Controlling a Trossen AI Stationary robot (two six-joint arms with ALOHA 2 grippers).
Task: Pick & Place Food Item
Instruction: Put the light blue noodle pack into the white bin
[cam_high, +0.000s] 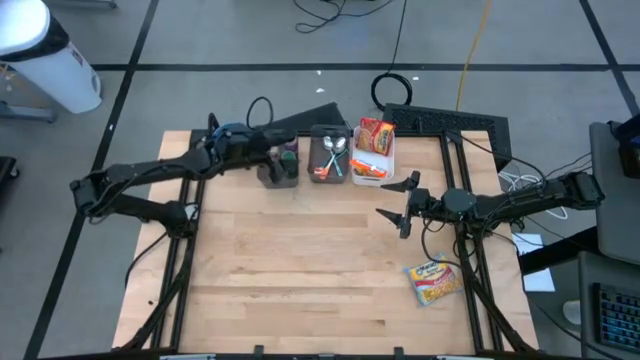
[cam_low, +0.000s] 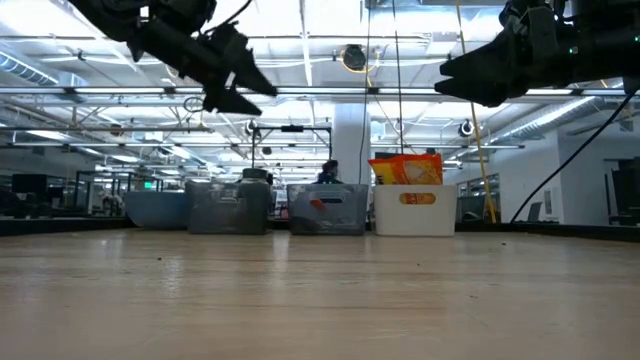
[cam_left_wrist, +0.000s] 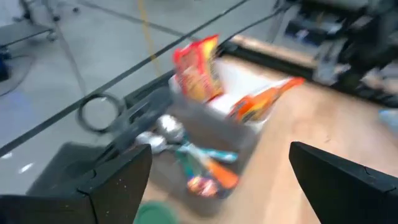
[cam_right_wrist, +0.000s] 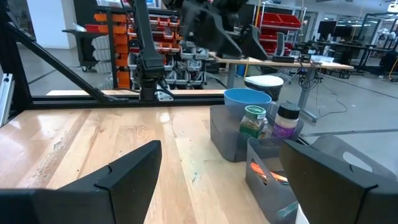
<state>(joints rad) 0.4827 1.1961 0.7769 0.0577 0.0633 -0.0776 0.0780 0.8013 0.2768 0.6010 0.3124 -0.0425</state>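
Observation:
A yellow food packet (cam_high: 432, 282) lies flat on the table near its right edge. Red and orange packets (cam_high: 375, 135) stand in a white bin (cam_high: 388, 165) at the far side; they also show in the low view (cam_low: 405, 168). My right gripper (cam_high: 395, 198) is open and empty, raised over the table right of the middle, its fingers toward the table's left (cam_right_wrist: 224, 180). My left gripper (cam_high: 272, 152) is open and empty above the far bins (cam_left_wrist: 217, 186). Both grippers hang high in the low view, the left one (cam_low: 235, 85) and the right one (cam_low: 470, 80).
Three bins stand in a row at the far edge: a grey bin with jars and a blue cup (cam_high: 280, 168) beside it, a grey bin with spoons (cam_high: 330, 158), and the white bin. The wooden tabletop (cam_high: 300, 270) is bare in the middle and near side. Cables lie beyond the far edge.

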